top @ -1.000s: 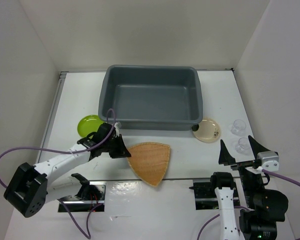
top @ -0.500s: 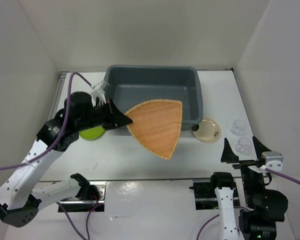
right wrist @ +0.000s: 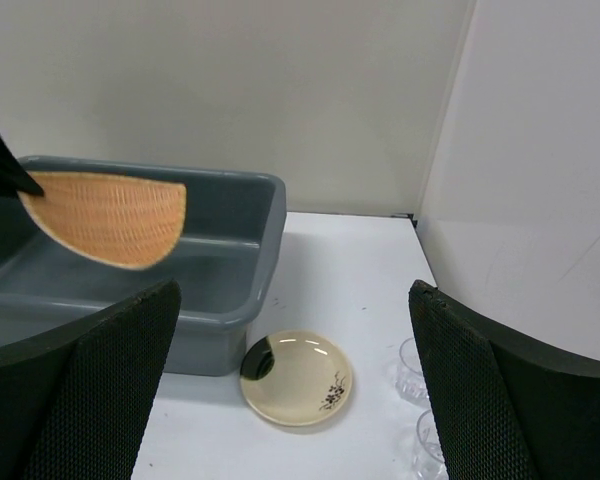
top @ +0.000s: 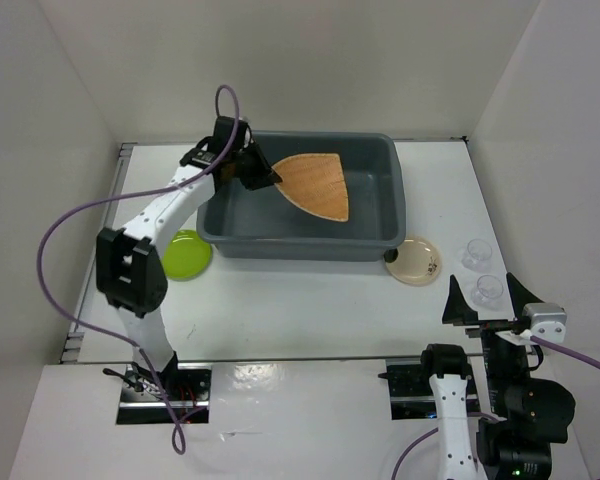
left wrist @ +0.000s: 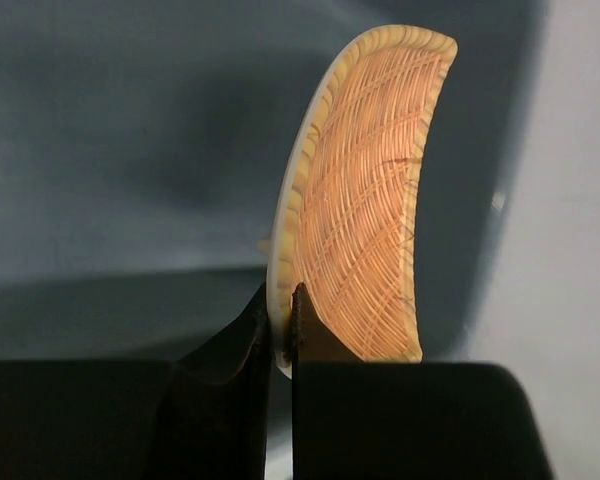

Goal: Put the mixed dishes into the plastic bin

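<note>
My left gripper [top: 263,176] is shut on the rim of the tan wooden plate [top: 315,184] and holds it above the inside of the dark grey plastic bin [top: 305,245]. In the left wrist view the plate [left wrist: 365,200] stands edge-on between my fingertips [left wrist: 282,325]. The lime-green plate [top: 185,254] lies left of the bin. The cream plate with dark marks [top: 416,260] lies at the bin's right front corner, also in the right wrist view [right wrist: 298,377]. Two clear cups [top: 476,253] [top: 489,291] stand to its right. My right gripper [top: 487,298] is open and empty near the cups.
White walls close in the table on the left, back and right. The left arm [top: 155,225] stretches along the bin's left side. Both arm bases sit at the near edge.
My left gripper lifted the wooden plate from the table in front of the bin and carried it up and back over the bin. The right arm has barely moved.
</note>
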You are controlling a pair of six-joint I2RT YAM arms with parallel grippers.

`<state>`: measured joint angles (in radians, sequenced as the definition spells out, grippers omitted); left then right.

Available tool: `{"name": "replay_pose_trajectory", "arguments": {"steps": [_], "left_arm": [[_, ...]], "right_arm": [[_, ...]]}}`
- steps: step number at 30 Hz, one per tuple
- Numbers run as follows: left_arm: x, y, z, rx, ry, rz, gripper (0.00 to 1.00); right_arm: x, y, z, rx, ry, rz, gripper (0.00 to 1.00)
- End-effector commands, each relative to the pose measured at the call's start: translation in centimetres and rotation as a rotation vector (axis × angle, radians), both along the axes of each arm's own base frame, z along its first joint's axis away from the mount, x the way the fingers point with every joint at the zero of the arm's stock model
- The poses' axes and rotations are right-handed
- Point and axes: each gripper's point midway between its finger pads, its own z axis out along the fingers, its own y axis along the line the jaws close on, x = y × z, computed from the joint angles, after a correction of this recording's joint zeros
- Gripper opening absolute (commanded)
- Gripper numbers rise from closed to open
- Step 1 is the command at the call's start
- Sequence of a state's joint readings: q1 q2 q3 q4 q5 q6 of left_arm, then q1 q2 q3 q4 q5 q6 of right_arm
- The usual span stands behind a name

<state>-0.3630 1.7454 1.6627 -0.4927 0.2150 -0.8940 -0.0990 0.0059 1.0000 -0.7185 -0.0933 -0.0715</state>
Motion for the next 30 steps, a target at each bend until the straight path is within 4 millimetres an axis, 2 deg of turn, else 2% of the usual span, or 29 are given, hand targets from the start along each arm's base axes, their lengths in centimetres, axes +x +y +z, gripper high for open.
{"name": "replay_pose_trajectory", "arguments": {"steps": [1,3,4,8,9,10,11,12,15,19,21,23,24,27,28,29,30], "left_arm": [[4.1,-1.9,2.8,-0.057,-0.104,0.011,0.0],[5.2,-2.5,1.9,-0.057,-0.092,0.003,0.0],[6.2,-2.2,-0.3,-0.043,-0.057,0.014,0.0],[7.6,-3.5,-3.9,-0.028,-0.004,-0.006,0.0],[8.2,-3.5,-6.2,0.001,0.033,-0.001,0.0],[8.4,-4.0,-6.1,0.009,0.034,-0.002,0.0],[8.6,-4.0,-7.2,0.016,0.051,-0.002,0.0],[8.5,-4.3,-8.3,0.016,0.074,-0.012,0.04],[8.9,-4.4,-8.8,0.012,0.065,-0.012,0.14],[8.4,-4.6,-9.9,0.017,0.089,-0.034,0.36],[8.5,-4.6,-9.5,0.029,0.063,-0.063,0.59],[8.1,-4.4,-9.9,0.046,0.078,-0.072,0.83],[8.1,-4.0,-9.3,0.068,0.065,-0.063,0.85],[7.3,-1.8,-4.7,0.152,-0.021,0.004,0.87],[7.8,0.7,-3.3,0.264,-0.089,0.129,0.9],[6.6,2.6,1.7,0.309,-0.197,0.213,0.95],[5.0,4.0,1.2,0.4,-0.206,0.263,0.99]], "right_arm": [[-2.3,0.2,1.3,-0.011,-0.11,-0.013,0.99],[-2.3,0.2,1.3,-0.011,-0.11,-0.014,0.99],[-2.3,0.2,1.3,-0.011,-0.11,-0.014,0.99],[-2.3,0.2,1.3,-0.011,-0.11,-0.014,0.99],[-2.3,0.2,1.3,-0.011,-0.11,-0.014,0.99],[-2.3,0.2,1.3,-0.011,-0.11,-0.014,0.99],[-2.3,0.2,1.3,-0.011,-0.11,-0.014,0.99],[-2.3,0.2,1.3,-0.011,-0.11,-0.014,0.99],[-2.3,0.2,1.3,-0.011,-0.11,-0.014,0.99],[-2.3,0.2,1.3,-0.011,-0.11,-0.014,0.99],[-2.3,0.2,1.3,-0.011,-0.11,-0.014,0.99],[-2.3,0.2,1.3,-0.011,-0.11,-0.014,0.99],[-2.3,0.2,1.3,-0.011,-0.11,-0.014,0.99],[-2.3,0.2,1.3,-0.011,-0.11,-0.014,0.99],[-2.3,0.2,1.3,-0.011,-0.11,-0.014,0.99],[-2.3,0.2,1.3,-0.011,-0.11,-0.014,0.99],[-2.3,0.2,1.3,-0.011,-0.11,-0.014,0.99]]}}
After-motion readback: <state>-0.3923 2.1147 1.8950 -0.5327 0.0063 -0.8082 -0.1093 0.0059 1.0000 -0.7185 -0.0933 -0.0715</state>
